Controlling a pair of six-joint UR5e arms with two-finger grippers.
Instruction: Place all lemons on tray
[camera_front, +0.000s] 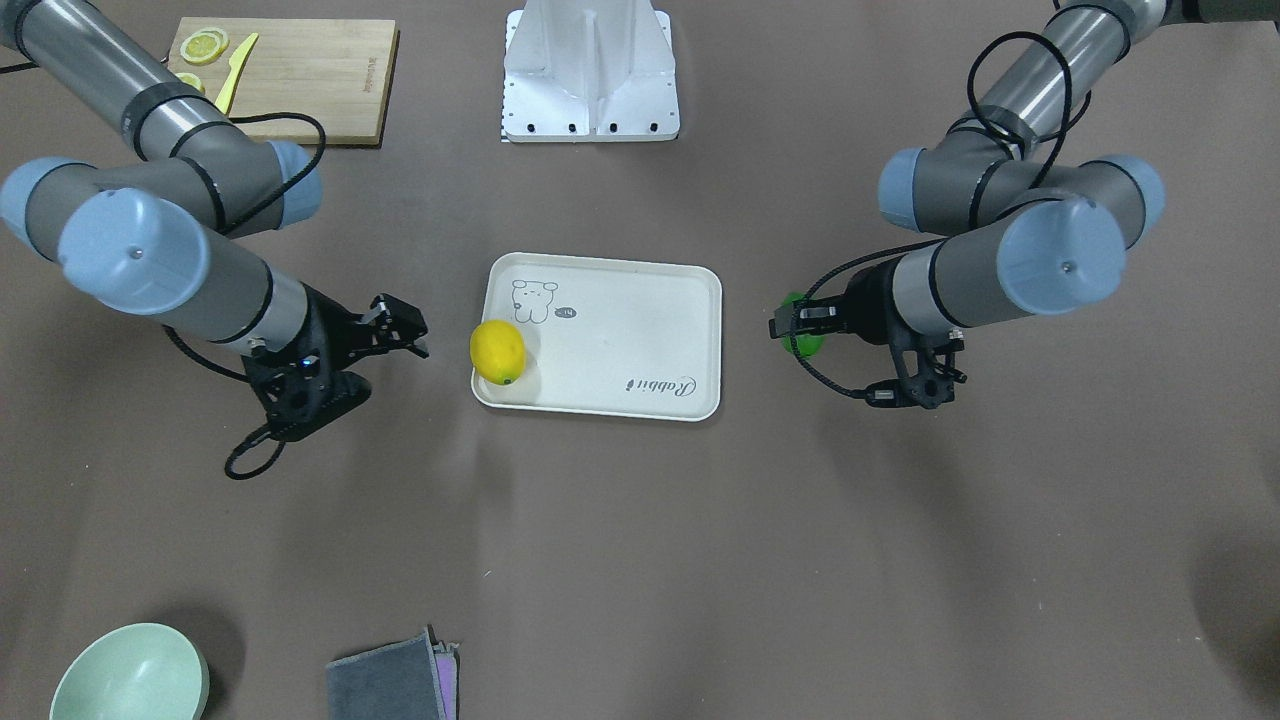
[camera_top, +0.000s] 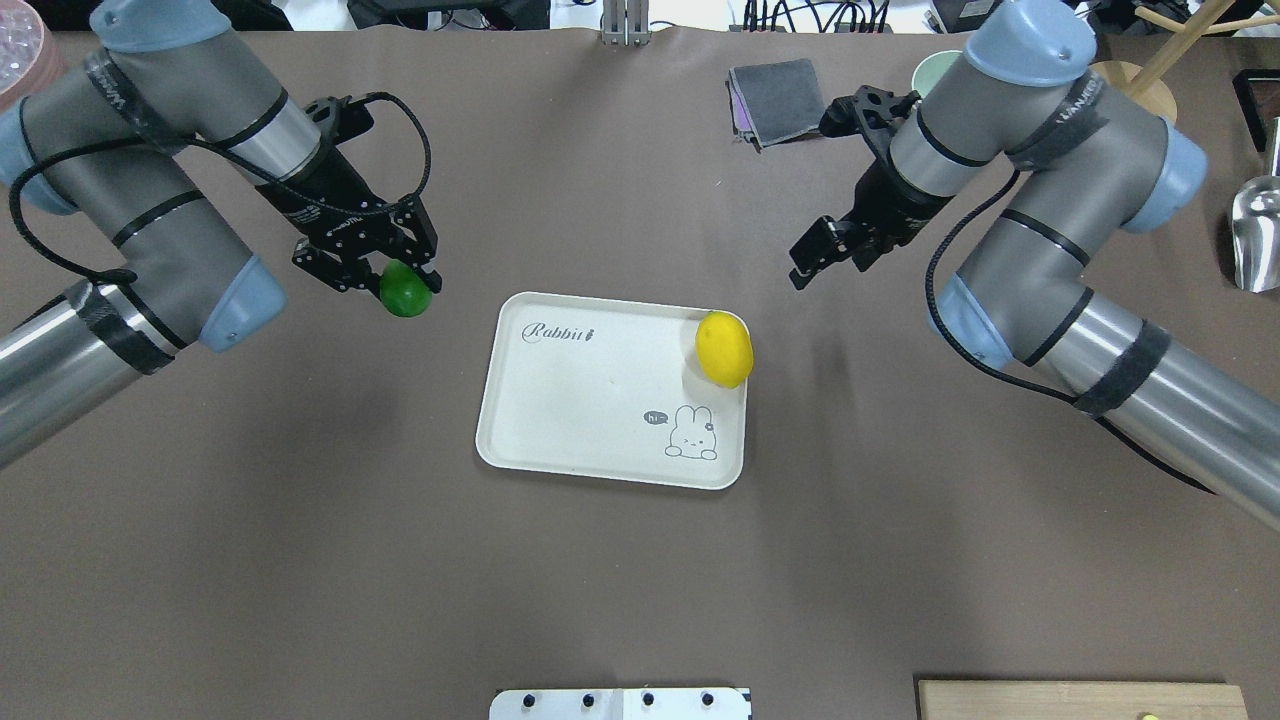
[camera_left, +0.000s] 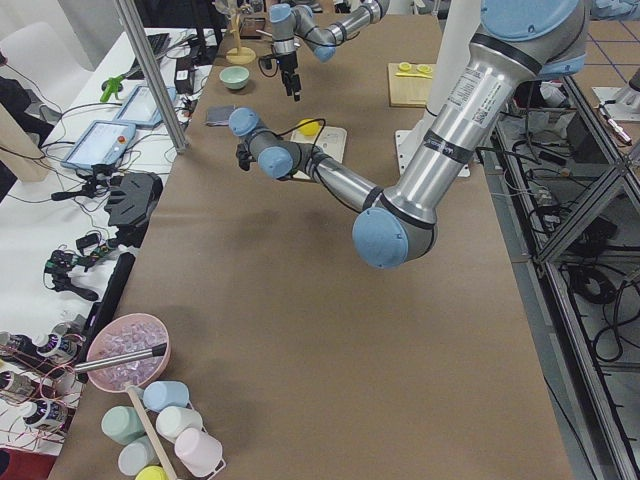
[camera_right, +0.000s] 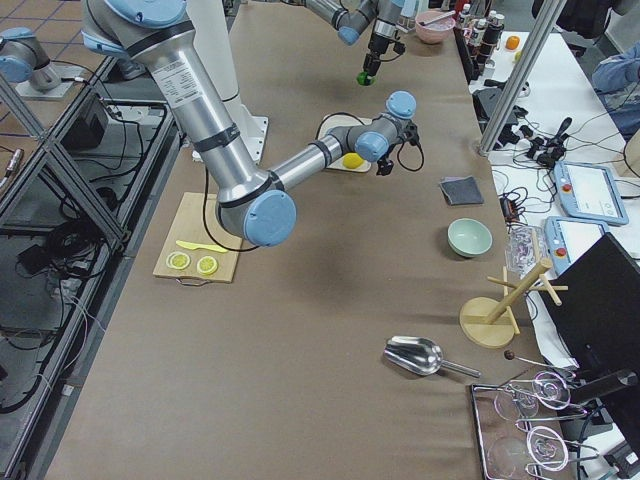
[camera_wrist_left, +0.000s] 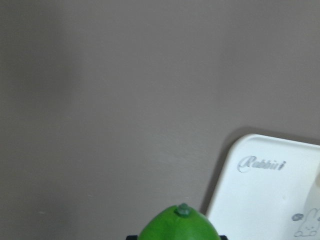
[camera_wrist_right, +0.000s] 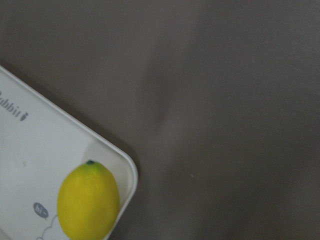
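Left gripper (camera_top: 392, 275) clamped on the green lemon (camera_top: 405, 292), held over the table (camera_top: 300, 550) just beside the tray (camera_top: 600, 400), off it. Right gripper (camera_top: 820, 258): jaws apart, empty. Yellow lemon (camera_top: 724, 348) lies in the tray's far right corner, against the rim. In the front view the green lemon is largely hidden behind the left gripper.

cutting board (camera_front: 310, 90) with lemon slices (camera_front: 204, 45), yellow knife (camera_front: 237, 68) | green bowl (camera_front: 130, 680) | grey cloths (camera_front: 385, 685) | metal scoop (camera_right: 413, 354)

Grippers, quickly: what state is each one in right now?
Left gripper: closed on the green lemon.
Right gripper: jaws open, holding nothing.
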